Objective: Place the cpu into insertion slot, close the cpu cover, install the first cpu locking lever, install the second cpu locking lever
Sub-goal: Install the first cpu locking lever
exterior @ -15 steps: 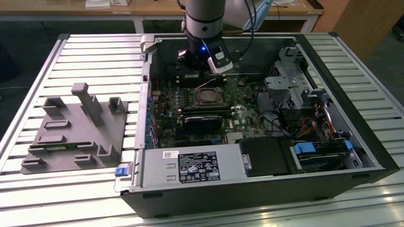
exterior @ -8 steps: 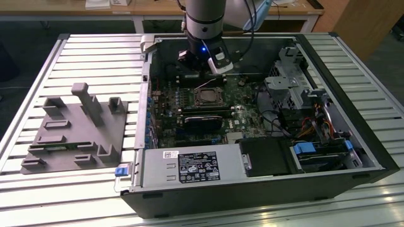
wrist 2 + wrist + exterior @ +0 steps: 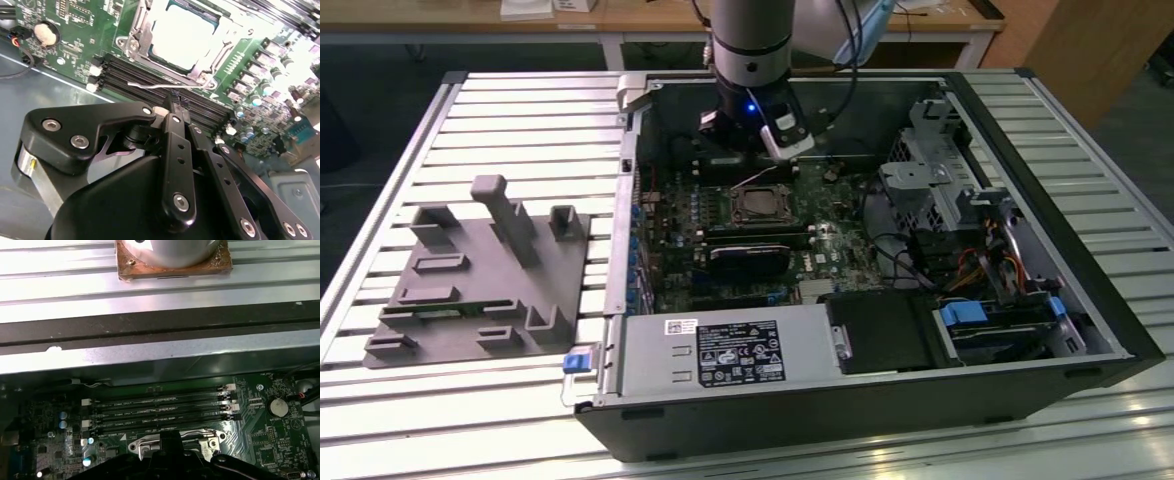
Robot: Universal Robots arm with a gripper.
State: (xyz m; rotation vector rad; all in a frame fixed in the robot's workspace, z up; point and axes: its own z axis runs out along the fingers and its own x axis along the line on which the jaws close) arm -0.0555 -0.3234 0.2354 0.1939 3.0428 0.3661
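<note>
Hovering: gripper [image 3: 172,106] close above locking lever [image 3: 150,85], closed and empty | cpu [image 3: 182,32] seated in insertion slot [image 3: 761,205], cpu cover [image 3: 141,35] down around it | risk: thin lever may slip free, sending the tool onto adjacent memory slots [image 3: 135,70].

A ribbed silvery aluminium-slat table [image 3: 520,130] shows bright glare along its near edge. Beyond its far edge a pale wooden workbench with white legs [image 3: 627,22] stands on dark floor [image 3: 387,80]. A brown wooden panel [image 3: 1087,50] rises past the far corner on the exterior view's right.
</note>
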